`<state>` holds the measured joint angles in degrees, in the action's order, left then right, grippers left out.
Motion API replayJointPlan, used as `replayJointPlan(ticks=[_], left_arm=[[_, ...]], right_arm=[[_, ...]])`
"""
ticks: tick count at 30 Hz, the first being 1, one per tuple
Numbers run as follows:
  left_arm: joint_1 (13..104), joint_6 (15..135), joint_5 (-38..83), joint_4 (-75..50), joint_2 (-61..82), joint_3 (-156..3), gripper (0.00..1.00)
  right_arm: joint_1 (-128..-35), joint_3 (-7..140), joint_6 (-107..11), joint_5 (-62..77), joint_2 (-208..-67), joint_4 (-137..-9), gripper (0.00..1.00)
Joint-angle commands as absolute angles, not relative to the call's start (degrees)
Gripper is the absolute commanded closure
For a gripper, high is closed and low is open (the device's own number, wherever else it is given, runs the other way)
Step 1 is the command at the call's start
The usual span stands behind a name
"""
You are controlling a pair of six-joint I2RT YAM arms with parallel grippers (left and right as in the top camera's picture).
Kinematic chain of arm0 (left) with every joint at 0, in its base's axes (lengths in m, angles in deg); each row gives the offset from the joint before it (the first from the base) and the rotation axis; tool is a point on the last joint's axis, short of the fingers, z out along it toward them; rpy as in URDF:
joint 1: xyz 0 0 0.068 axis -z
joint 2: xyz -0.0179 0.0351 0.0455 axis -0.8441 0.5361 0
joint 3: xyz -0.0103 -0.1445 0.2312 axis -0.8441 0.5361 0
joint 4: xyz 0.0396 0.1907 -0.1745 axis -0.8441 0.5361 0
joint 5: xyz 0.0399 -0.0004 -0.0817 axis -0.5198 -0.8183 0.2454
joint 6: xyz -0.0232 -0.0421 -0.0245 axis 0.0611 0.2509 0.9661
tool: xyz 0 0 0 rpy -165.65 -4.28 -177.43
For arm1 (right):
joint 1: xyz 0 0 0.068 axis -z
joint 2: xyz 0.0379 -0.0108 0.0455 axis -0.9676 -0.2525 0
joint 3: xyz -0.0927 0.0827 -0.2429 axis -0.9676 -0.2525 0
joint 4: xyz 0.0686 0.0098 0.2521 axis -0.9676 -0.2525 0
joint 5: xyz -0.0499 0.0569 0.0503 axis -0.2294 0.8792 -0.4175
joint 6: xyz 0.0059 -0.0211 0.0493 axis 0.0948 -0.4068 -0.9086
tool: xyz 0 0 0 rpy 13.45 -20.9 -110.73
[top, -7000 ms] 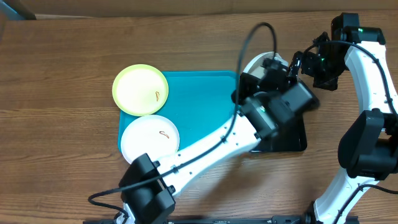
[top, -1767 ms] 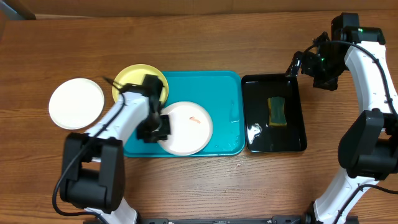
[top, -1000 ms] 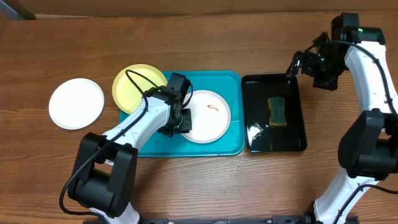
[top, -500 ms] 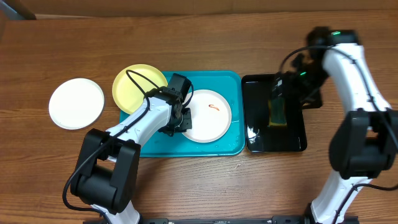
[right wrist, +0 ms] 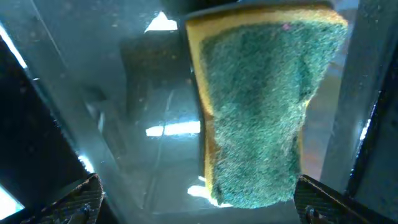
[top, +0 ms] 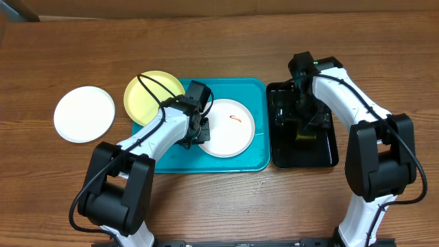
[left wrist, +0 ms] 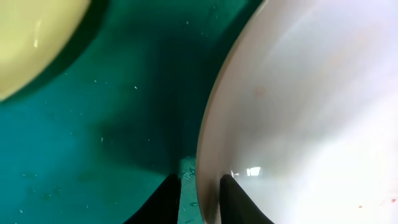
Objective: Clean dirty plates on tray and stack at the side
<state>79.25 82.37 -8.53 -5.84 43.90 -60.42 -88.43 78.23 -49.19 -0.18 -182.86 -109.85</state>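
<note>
The left pincer (left wrist: 200,199) is closed narrowly on the rim of the white plate (left wrist: 311,112), one finger outside the edge and one over the plate's face. The plate spreads out ahead of it on the turquoise tray (left wrist: 112,124), and the yellow-green plate (left wrist: 31,43) lies farther ahead on the other side. The right pincer (right wrist: 205,202) stands wide open, with the sponge (right wrist: 261,106) between its fingertips in the wet black tray (right wrist: 124,124), not clasped
</note>
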Motion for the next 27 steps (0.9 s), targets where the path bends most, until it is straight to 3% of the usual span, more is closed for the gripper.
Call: replayJointPlan(ticks=[1,8,20,21,22,23,24,27], left_arm=[[78.99,82.94,-10.52,-6.06,44.53,-60.11,0.76],[78.99,82.46,-10.54,-6.02,44.53,-60.11,0.76],[79.01,82.31,-10.52,-6.0,44.53,-60.11,0.76],[79.01,82.31,-10.52,-6.0,44.53,-60.11,0.76],[79.01,82.31,-10.52,-6.0,44.53,-60.11,0.77],[79.01,82.31,-10.52,-6.0,44.53,-60.11,0.76],[79.01,82.31,-10.52,-6.02,44.53,-60.11,0.76],[78.99,82.31,-10.52,-6.06,44.53,-60.11,0.76]], right_arm=[[-88.11,77.94,-48.82,-2.02,-181.6,-108.63,0.0],[-88.11,77.94,-49.32,-8.18,-181.62,-110.86,0.24],[-87.52,70.82,-49.48,-8.56,-181.62,-102.79,0.23],[-87.52,69.9,-49.48,-8.56,-181.62,-101.63,0.32],[-87.52,69.44,-49.48,-8.51,-181.62,-101.28,0.49],[-87.52,69.37,-49.48,-8.47,-181.62,-101.53,0.75],[-87.52,69.37,-49.48,-8.23,-181.62,-101.92,0.94],[-87.62,69.53,-48.86,-6.24,-181.46,-102.86,0.96]])
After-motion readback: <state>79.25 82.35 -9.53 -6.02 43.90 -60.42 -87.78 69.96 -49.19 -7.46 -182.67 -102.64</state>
